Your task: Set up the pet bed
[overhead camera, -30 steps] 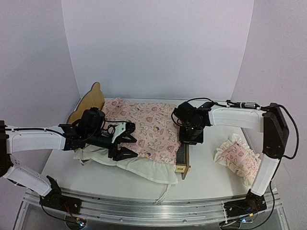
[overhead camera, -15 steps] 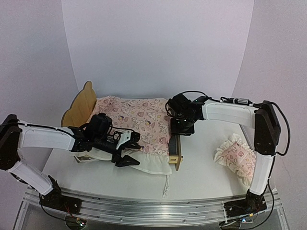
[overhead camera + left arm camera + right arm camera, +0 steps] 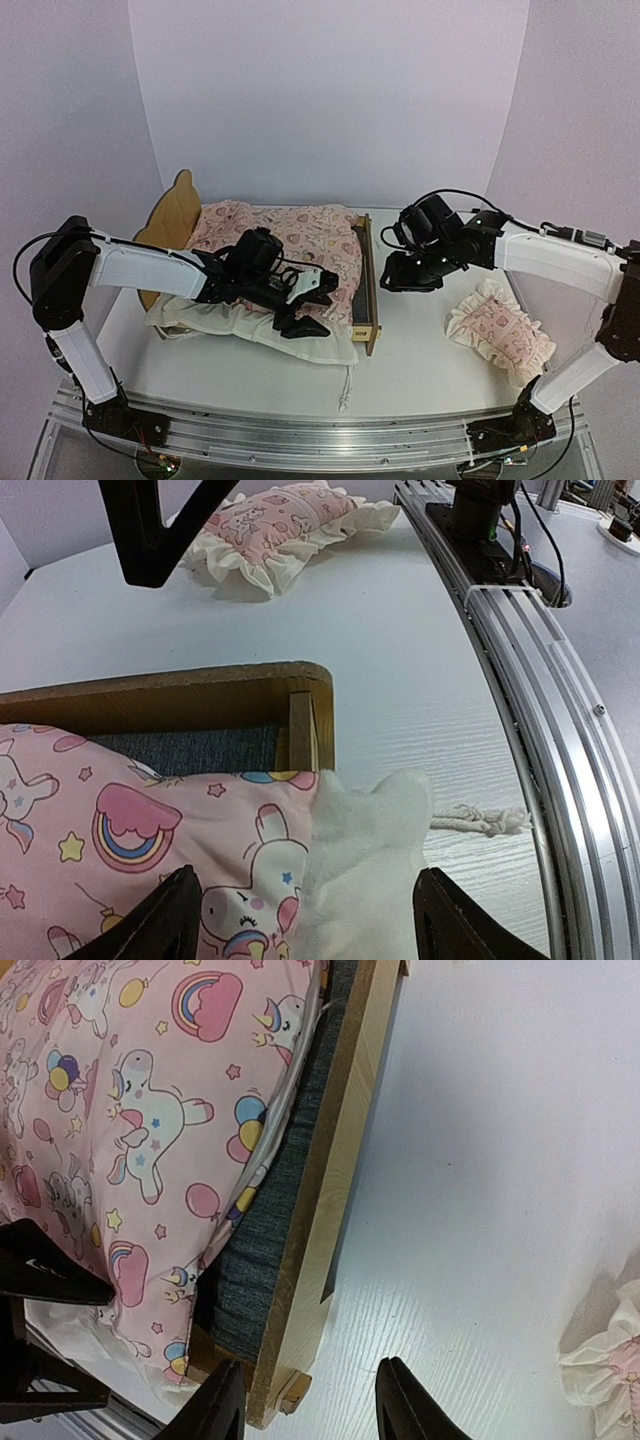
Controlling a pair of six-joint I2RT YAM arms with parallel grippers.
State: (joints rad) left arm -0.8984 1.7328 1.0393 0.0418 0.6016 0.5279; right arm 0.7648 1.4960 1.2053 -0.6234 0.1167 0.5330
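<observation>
Pale-wood bear-eared pet bed [image 3: 373, 290] left of desk [image 3: 430, 355] centre, draped with pink printed quilt [image 3: 300, 235]; ruffled pink pillow [image 3: 498, 330] near right edge.

Pet bed [image 3: 366, 290] on the desk [image 3: 430, 365], headboard [image 3: 175, 215] at its left end, quilt [image 3: 300, 235] in it overhanging the near side, pillow [image 3: 498, 325] well apart rightward

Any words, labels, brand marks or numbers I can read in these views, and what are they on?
None can be read.
The quilt carries only pictures (unicorns, rainbows, stars, balloons), no words.
The pet bed and the pillow show no label or number.
</observation>
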